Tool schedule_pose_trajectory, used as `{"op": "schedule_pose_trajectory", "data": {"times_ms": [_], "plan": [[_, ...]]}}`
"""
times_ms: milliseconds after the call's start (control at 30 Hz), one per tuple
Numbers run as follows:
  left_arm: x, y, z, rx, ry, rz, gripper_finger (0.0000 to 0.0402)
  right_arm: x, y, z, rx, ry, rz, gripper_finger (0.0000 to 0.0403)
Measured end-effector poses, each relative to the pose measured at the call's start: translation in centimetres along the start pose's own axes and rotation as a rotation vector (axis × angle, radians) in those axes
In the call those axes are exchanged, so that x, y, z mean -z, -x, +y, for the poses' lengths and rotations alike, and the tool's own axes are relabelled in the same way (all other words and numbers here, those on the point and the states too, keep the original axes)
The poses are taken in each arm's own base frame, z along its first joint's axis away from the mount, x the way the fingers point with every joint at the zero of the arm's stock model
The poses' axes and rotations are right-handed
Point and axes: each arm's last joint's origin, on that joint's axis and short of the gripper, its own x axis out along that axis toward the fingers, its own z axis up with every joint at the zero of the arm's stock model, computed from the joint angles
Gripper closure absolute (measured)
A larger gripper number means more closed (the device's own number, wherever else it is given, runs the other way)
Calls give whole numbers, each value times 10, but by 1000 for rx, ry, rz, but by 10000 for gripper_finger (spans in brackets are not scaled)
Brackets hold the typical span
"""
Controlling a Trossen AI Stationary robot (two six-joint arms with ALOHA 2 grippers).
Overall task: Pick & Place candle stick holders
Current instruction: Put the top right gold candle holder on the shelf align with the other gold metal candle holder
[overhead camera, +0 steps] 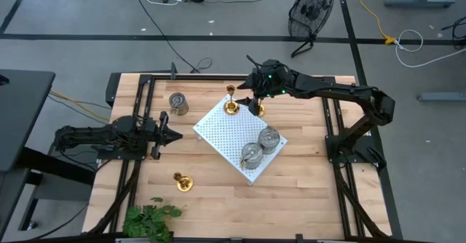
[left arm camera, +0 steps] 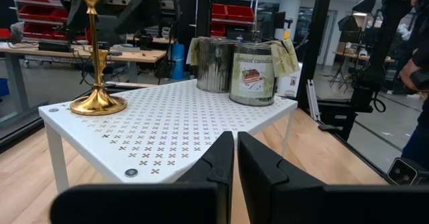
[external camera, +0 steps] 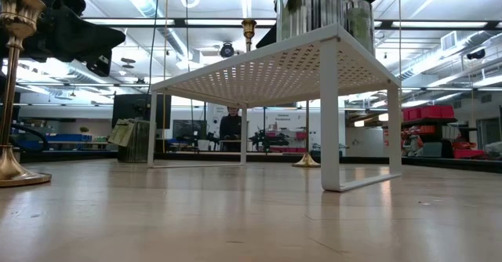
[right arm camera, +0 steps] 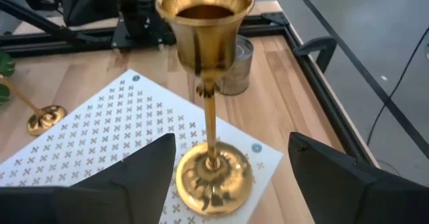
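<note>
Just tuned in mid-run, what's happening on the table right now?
The right claw is open around a brass holder standing upright on a corner of the white perforated board; its fingers are clear of the stem. Two silver tins already sit on the board's opposite corner. Another silver tin and another brass holder stand on the wood. The left claw waits shut beside the board.

Three brass holders, three silver.
</note>
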Motion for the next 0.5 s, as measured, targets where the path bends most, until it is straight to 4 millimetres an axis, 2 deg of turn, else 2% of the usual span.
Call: {"op": "schedule_pose_trajectory", "data": {"times_ms": [333,500], "plan": [[0,0,0,0,0,0,376,7,0,-2,95,-49,59,60],[0,0,0,0,0,0,376,9,11,-7,117,-64,93,43]]}}
